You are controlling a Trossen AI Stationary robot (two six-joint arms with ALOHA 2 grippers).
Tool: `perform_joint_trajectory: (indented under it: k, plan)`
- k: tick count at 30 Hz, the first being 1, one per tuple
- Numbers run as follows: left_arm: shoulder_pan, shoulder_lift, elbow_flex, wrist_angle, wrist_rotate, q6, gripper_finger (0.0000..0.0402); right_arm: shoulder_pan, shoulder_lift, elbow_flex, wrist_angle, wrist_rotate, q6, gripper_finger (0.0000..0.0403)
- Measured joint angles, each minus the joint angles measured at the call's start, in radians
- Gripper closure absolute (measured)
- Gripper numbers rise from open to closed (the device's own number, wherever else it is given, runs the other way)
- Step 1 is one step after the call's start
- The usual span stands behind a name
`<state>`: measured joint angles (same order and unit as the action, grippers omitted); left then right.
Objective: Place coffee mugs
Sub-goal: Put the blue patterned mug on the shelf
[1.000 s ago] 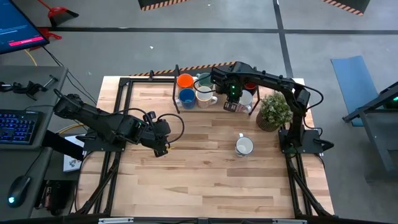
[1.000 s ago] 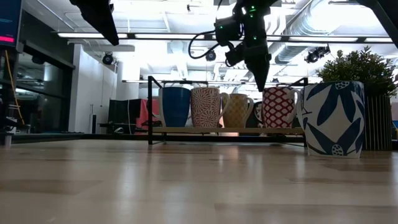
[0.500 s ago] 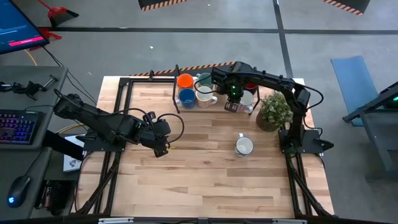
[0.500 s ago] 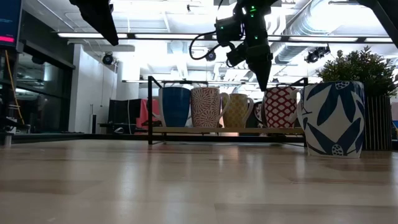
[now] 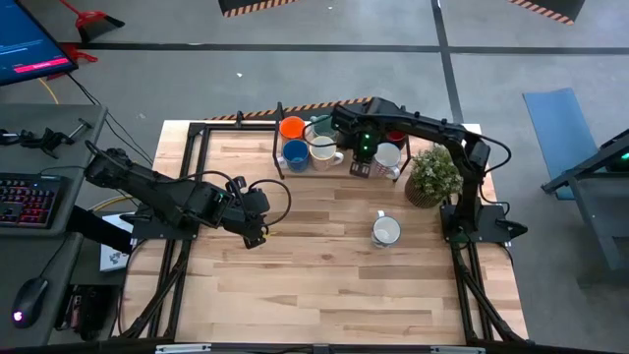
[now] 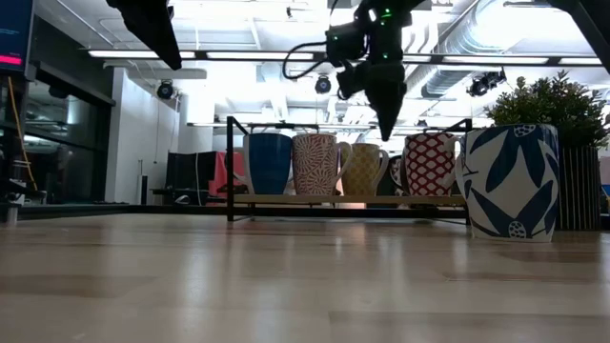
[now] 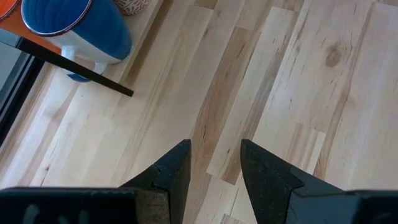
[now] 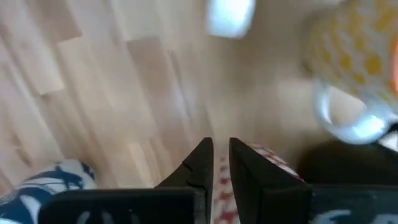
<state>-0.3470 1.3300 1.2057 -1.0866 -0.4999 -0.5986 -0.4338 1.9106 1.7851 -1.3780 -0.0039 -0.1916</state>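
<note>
Several coffee mugs stand on a low black rack (image 5: pixel 278 138) at the table's far side: orange (image 5: pixel 292 127), blue (image 5: pixel 295 154), teal (image 5: pixel 320 125), cream (image 5: pixel 324 149), red-and-white patterned (image 6: pixel 429 164) and dark red (image 5: pixel 396 136). A white mug with blue leaves (image 5: pixel 385 231) stands upright on the table, right of centre. My right gripper (image 6: pixel 386 131) hangs shut, pointing down, just above the rack between the cream-yellow mug (image 6: pixel 362 169) and the red-and-white one, holding nothing. My left gripper (image 7: pixel 216 158) stands open over bare wood left of centre.
A bushy potted plant (image 5: pixel 433 175) stands at the right, close beside the rack's end and my right arm. The black table frame (image 5: pixel 197 167) runs along the left edge. Bare wood lies across the table's middle and near half.
My right gripper has tipped a little, and its fingertips have swung toward the table's left, away from the red-and-white mug. It stays shut and at the same height. No mug has moved.
</note>
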Motion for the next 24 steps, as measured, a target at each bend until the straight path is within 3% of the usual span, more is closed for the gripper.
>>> perform_joint_trajectory:
  k: [6, 12, 24]
  plan:
    - [0.0, 0.0, 0.0, 0.0, 0.0, 0.0, 0.0273, 0.042, 0.0, 0.0, -0.058, -0.015, -0.007, 0.0371]
    - [0.0, 0.0, 0.0, 0.0, 0.0, 0.0, 0.0273, 0.099, 0.0, 0.0, -0.189, -0.016, 0.102, 0.0371]
    - [0.001, 0.0, 0.0, 0.0, 0.0, 0.0, 0.0273, 0.259, -0.01, 0.0, -0.193, -0.062, 0.214, 0.0371]
